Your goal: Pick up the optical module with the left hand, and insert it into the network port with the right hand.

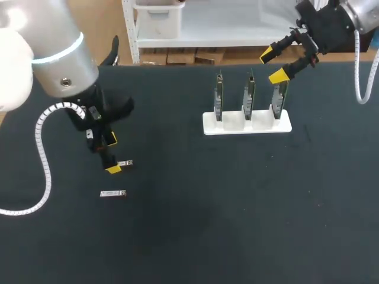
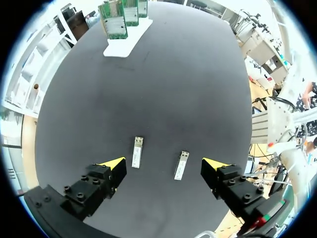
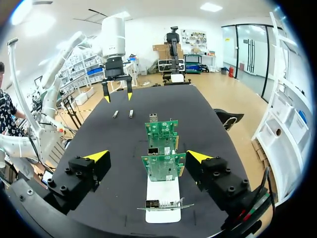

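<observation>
Tabletop (image 1: 237,207): dark, and it carries every item listed here.
Left arm (image 1: 56,53): enters from the left side and hangs above the two modules.
Right arm (image 1: 337,21): enters at the far right corner, above the stand's right end.
White stand (image 1: 247,124): sits on the far right part of the tabletop and holds three green circuit boards (image 1: 249,94) upright in a row.
Left gripper (image 2: 165,163): its fingers are spread wide with nothing between the pads, and it points down at the tabletop.
Right gripper (image 3: 147,156): its fingers are spread and hold nothing. The row of boards runs ahead of it, between the lines of its fingers.
Far optical module (image 2: 137,151): lies flat, just beside one yellow fingertip, untouched.
Near optical module (image 2: 181,165): lies flat, parallel to the first and a little apart from it, under the gap between the fingers.
</observation>
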Available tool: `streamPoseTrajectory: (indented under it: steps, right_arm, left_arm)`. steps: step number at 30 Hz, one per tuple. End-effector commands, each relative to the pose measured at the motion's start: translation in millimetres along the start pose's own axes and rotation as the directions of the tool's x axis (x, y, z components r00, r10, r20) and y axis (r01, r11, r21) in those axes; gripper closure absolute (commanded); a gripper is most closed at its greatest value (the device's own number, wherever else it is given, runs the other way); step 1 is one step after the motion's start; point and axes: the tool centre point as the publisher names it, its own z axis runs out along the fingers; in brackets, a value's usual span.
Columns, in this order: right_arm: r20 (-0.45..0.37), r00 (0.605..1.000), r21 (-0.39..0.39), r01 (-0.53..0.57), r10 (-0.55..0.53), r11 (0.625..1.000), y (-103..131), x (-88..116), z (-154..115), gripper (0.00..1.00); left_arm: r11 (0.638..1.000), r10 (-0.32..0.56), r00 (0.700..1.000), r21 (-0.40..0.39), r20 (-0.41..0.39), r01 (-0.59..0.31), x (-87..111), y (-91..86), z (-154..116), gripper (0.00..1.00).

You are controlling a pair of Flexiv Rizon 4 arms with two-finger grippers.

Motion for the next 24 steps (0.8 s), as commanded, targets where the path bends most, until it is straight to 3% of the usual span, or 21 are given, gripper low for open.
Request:
streamPoseTrajectory:
  steps: [1,4,7,24]
  right_arm:
    - [0.000,1.000,0.000,0.000,0.000,1.000,-0.4,0.0,0.1,0.00]
    - [0.000,1.000,0.000,0.000,0.000,1.000,-0.4,0.0,0.1,0.00]
    - [0.000,1.000,0.000,0.000,0.000,1.000,-0.4,0.0,0.1,0.00]
    - [0.000,1.000,0.000,0.000,0.000,1.000,-0.4,0.0,0.1,0.00]
  left_arm:
    - [1.000,0.000,0.999,0.014,-0.034,0.000,-3.8,7.1,6.0,0.00]
    - [1.000,0.001,0.999,0.017,-0.037,0.000,-1.0,7.9,9.1,0.00]
    - [1.000,-0.003,0.999,-0.019,0.043,0.004,-4.5,11.3,4.4,0.00]
    - [1.000,-0.003,0.999,-0.019,0.043,0.004,-4.5,11.3,4.4,0.00]
